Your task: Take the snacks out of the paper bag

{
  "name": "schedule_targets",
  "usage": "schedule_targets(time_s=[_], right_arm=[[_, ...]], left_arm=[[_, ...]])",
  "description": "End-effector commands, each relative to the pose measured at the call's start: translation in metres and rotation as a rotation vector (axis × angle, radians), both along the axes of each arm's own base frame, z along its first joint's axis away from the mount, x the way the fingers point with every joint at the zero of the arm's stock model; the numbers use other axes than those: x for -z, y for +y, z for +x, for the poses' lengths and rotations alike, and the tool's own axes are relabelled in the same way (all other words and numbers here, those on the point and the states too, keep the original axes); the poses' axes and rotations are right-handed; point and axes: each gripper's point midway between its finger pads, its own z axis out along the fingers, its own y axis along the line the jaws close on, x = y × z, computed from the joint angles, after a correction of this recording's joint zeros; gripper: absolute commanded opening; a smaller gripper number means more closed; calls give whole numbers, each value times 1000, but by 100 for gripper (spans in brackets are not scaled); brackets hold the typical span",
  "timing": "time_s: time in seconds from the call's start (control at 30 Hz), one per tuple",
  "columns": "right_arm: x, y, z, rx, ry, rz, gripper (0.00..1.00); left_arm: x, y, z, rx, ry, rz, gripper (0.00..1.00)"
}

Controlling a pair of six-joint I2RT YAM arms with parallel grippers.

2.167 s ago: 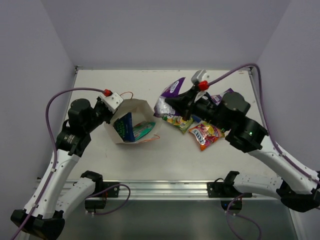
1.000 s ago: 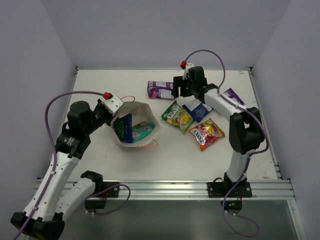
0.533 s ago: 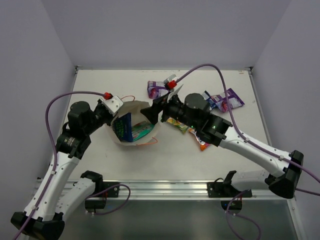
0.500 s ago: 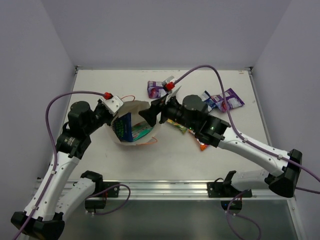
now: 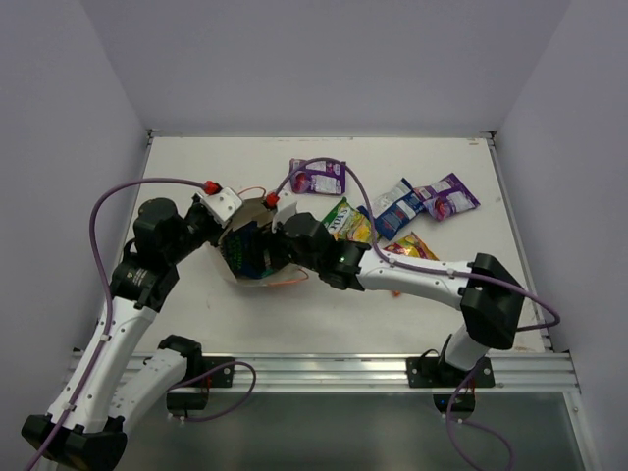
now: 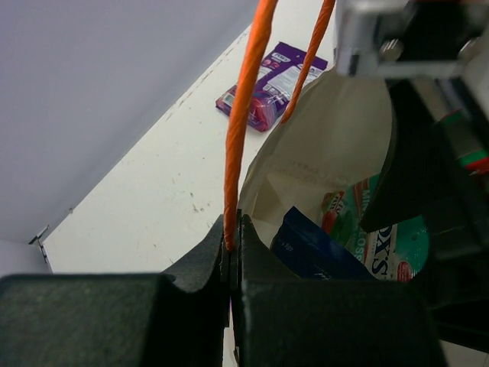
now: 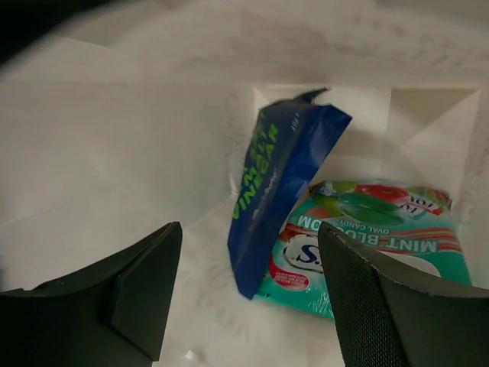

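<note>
Beige paper bag [image 7: 114, 145] walls surround my right gripper [image 7: 248, 256], which is sunk inside it.
Its fingers [image 7: 145, 283] stand wide apart with nothing held. The blue packet [image 7: 279, 176] leans upright in the gap just beyond the tips, and the teal mint packet [image 7: 382, 237] lies flat beside it on the bag floor. My left gripper [image 6: 233, 229] is pinched tight on the orange handle [image 6: 246, 107] at the rim.

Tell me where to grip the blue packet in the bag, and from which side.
Pinch the blue packet across its flat faces near the upper edge, coming in at a slant from the right through the bag mouth. It stands on edge, leaning, with that edge free above the teal packet; the open right gripper faces it.
</note>
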Motion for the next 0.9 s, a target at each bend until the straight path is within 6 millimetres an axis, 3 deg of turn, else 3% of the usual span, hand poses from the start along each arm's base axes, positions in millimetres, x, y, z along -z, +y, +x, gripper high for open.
schedule_targets(time_s=[0.0, 0.03, 0.17, 0.33, 0.43, 0.47, 0.57, 0.6, 0.67, 0.77, 0.83, 0.87], right_arm=[[-4, 16, 14, 49, 6, 66, 75], [14, 21, 14, 40, 32, 34, 75], [40, 32, 17, 35, 62, 5, 74], [53, 38, 26, 42, 61, -6, 68], [48, 39, 26, 14, 39, -3, 49], [43, 38, 25, 4, 27, 8, 35], [16, 31, 19, -26, -35, 47, 10], [13, 27, 17, -41, -54, 38, 6], [-15, 19, 12, -55, -93, 71, 0], [-55, 7, -1, -110, -156, 108, 0], [-71, 0, -12, -164, -187, 105, 0], [-92, -8, -19, -180, -208, 129, 0]], left_arm=[[-22, -7, -1, 28, -56, -40, 0], [-24, -7, -1, 29, -62, -42, 0], [-26, -6, -2, 29, -68, -41, 0], [-28, -7, -2, 34, -71, -43, 0], [-29, -7, -2, 34, -72, -41, 0], [-29, -7, -2, 34, -72, -40, 0], [-28, -5, -1, 25, -73, -34, 0], [-27, -5, -1, 25, -71, -31, 0], [-27, -6, -1, 30, -72, -33, 0], [-26, -4, -1, 22, -73, -25, 0], [-26, -1, 0, 7, -76, -15, 0], [-27, 1, 0, 0, -83, -6, 0]])
